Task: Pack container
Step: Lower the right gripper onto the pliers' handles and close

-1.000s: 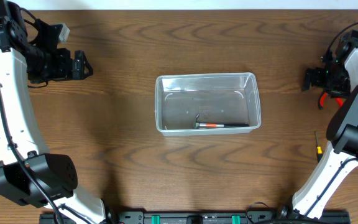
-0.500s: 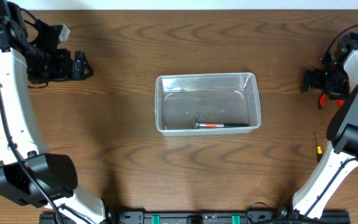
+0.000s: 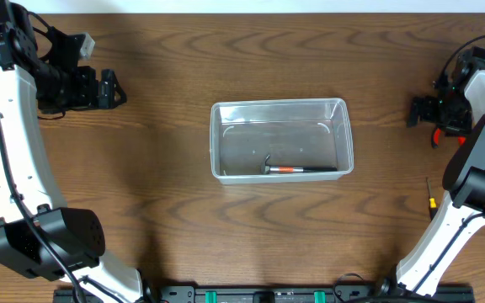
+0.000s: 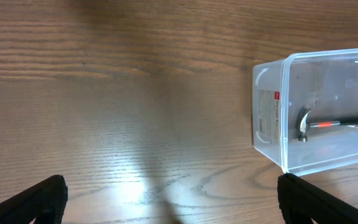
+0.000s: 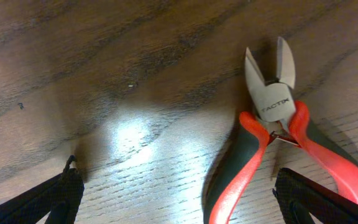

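While a hammer (image 3: 289, 170) lies in the container (image 3: 276, 103), cutters (image 5: 272, 106) lie well apart.

The cutters (image 5: 274, 115) bear one word — "TACTIX" — on the head.

container (image 3: 278, 104): centre of overhead frame | hammer (image 3: 301, 170): inside it, along its lower wall | left gripper (image 3: 116, 88): upper left, well apart | right gripper (image 3: 413, 110): far right | pliers (image 5: 277, 118): on table, just beside it
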Controlling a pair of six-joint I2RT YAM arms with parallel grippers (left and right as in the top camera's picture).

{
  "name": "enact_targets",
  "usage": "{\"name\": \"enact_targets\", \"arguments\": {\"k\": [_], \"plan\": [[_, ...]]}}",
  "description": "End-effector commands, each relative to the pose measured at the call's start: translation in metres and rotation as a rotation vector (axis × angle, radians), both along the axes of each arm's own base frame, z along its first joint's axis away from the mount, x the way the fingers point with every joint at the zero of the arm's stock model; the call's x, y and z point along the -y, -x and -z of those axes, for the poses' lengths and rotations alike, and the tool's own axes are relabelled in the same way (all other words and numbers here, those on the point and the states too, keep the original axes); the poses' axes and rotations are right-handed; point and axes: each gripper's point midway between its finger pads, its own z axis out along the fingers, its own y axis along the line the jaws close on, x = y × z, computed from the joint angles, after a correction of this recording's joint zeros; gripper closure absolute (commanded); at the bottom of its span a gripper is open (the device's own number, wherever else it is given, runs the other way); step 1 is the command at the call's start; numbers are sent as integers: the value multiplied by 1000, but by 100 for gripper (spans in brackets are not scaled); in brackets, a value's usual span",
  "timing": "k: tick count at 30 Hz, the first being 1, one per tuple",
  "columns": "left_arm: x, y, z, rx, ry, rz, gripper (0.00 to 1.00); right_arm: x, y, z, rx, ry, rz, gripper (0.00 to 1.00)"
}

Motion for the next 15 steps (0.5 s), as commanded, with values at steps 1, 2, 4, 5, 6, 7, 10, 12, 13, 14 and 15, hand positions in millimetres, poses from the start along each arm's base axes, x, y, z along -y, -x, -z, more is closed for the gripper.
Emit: {"name": "enact_targets", "arguments": {"k": [1, 2, 4, 5, 6, 7, 10, 12, 13, 14, 15], "plan": [[-2, 3, 1, -6, -8, 4, 2, 5, 5, 6, -12, -8, 17, 1], [-2, 3, 1, -7, -8, 4, 2, 7, 6, 6, -11, -8, 25, 1], [-2, 3, 1, -7, -8, 4, 2, 8, 7, 6, -13, -10, 32, 1], [-2, 3, 1, -7, -8, 4, 2, 9, 7, 6, -13, -11, 33, 1], [-2, 3, 1, -7, -8, 4, 2, 9, 7, 6, -12, -13, 34, 1], [-2, 3, 1, -6, -8, 4, 2, 9, 8, 6, -13, -13, 34, 1], [-2, 3, 1, -6, -9, 4, 2, 9, 9, 6, -18, -15, 33, 1], [-2, 3, 1, -6, -9, 4, 2, 8, 9, 6, -20, -16, 33, 1], [-2, 3, 1, -6, -9, 4, 2, 8, 9, 6, -20, -16, 33, 1], [-2, 3, 1, -6, -9, 4, 2, 8, 9, 6, -20, -16, 33, 1], [-2, 3, 1, -6, -9, 4, 2, 8, 9, 6, -21, -16, 32, 1]]}}
